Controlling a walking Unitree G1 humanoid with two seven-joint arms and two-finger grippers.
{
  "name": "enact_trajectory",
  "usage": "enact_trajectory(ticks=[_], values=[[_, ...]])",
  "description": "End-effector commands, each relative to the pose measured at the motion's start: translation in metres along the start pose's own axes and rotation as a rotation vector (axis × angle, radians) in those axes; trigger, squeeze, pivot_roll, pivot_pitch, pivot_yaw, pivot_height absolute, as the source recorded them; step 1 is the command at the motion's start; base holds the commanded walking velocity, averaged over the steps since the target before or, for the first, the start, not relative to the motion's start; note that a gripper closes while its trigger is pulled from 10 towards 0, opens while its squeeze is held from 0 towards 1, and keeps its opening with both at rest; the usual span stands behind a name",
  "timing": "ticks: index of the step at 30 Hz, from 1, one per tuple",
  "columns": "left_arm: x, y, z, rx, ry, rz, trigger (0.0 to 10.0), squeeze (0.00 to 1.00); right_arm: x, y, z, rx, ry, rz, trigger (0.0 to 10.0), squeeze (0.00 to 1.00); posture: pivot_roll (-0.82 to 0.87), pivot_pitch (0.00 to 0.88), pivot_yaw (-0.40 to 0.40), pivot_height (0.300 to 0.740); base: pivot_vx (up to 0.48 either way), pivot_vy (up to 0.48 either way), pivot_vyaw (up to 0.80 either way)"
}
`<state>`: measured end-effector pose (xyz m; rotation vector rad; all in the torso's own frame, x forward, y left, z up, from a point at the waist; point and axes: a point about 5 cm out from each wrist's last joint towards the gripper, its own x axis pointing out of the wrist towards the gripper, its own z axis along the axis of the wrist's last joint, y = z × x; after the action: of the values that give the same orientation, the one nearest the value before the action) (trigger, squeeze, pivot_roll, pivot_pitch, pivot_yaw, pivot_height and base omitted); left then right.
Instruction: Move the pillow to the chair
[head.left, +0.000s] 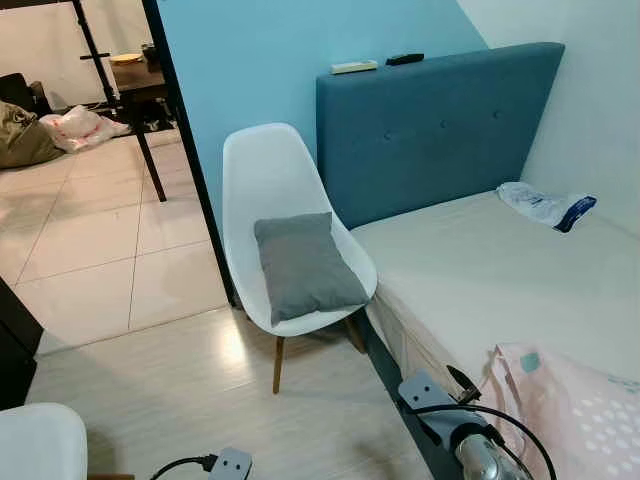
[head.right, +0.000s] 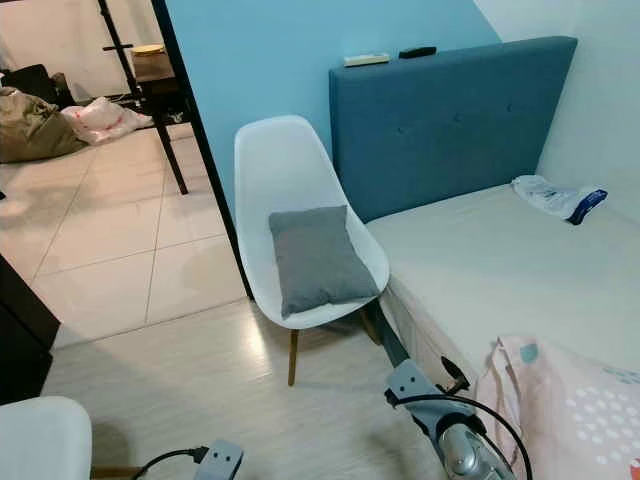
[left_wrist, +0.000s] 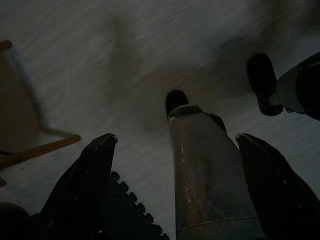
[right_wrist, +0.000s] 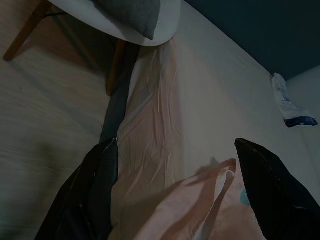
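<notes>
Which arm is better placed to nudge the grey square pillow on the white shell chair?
Right: its open gripper points toward the grey square pillow and white shell chair; the left gripper faces floor.

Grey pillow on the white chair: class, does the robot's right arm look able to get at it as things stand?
Probably yes. The grey pillow lies uncovered on the white chair, beside the bed. The right gripper hangs open over the bed edge, with nothing between them. Whether it reaches without stepping closer cannot be judged.
</notes>
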<state>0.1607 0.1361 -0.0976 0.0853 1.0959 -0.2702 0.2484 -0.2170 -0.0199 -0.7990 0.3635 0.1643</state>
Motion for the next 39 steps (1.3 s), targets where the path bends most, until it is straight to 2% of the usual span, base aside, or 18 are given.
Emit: enact_trajectory(ticks=[1,39], values=[[-0.0001,0.0024,0.0024,0.004,-0.001,0.006,10.0,0.0,0.0006,0.0005,0.0012,0.018,0.0,-0.005,10.0,0.0,-0.09,0.0,0.033,0.74,0.0,0.0,0.0],[0.0,0.0014,0.0015,0.01,0.002,0.003,10.0,0.0,-0.0004,0.0011,0.0001,0.018,0.002,-0.005,10.0,0.0,-0.1,0.0,0.037,0.74,0.0,0.0,0.0]])
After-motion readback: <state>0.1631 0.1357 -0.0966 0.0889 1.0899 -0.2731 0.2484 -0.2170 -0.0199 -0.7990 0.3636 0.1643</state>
